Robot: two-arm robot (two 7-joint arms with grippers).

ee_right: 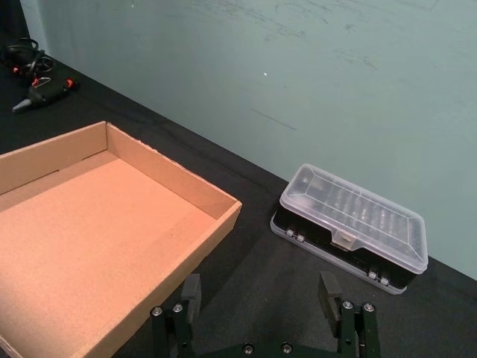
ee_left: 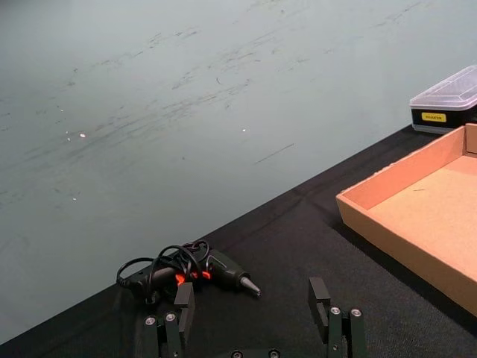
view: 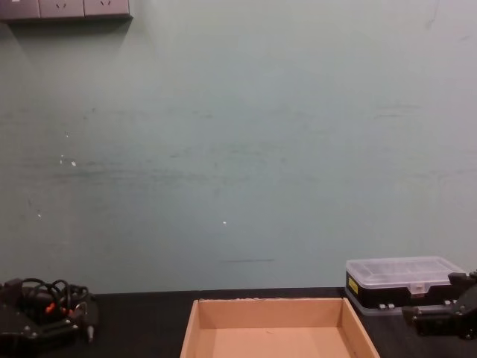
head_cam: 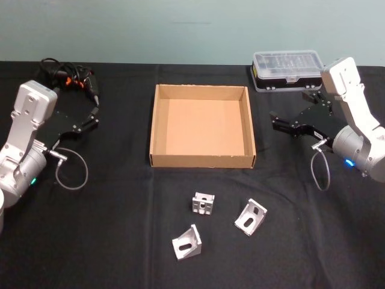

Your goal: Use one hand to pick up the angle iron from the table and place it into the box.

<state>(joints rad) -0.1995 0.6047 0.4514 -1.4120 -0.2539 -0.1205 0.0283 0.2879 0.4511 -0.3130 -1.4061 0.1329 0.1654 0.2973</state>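
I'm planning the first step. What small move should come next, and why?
Probably swing the open right gripper, beside the empty box, down toward the rightmost angle iron, untouched on the table and nearest it; the left gripper hovers farther off.

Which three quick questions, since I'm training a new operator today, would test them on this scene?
1. How many angle irons lie on the table?
2. True or false: one of them already lies in the box.
3. The clear-lidded case sits nearest to: A) the left gripper; B) the right gripper; C) the angle irons.

Key: 1) three; 2) false; 3) B.
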